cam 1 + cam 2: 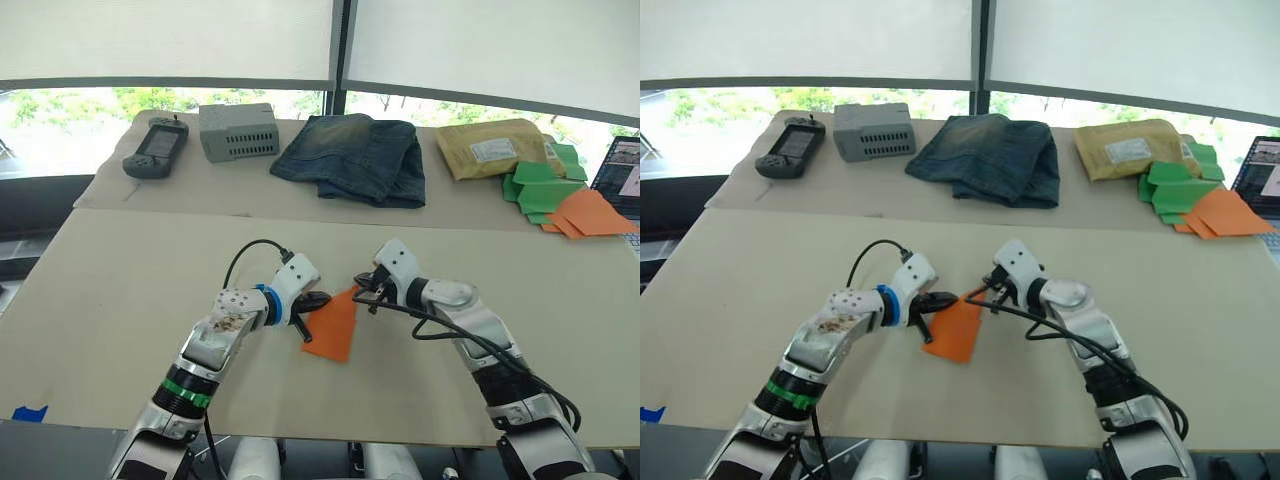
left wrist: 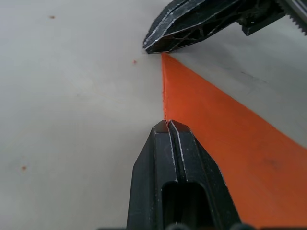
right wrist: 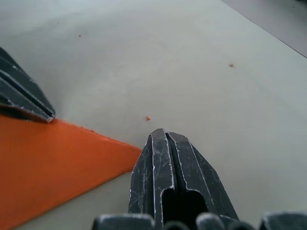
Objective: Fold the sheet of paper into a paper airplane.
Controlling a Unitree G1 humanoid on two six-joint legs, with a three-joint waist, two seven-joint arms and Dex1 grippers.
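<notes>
While both jaws clenched empty, sheet of paper (image 1: 334,325) lying flat mid-desk (image 1: 120,290) as pointed wedge. L gripper (image 1: 313,305) pressing long edge, R gripper (image 1: 366,283) at tip. Risk: thin paper skidding or creasing crooked under uneven tip pressure; tear poss.

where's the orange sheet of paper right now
In the left eye view, the sheet of paper lies on the near part of the table, between the left gripper and the right gripper.
</notes>
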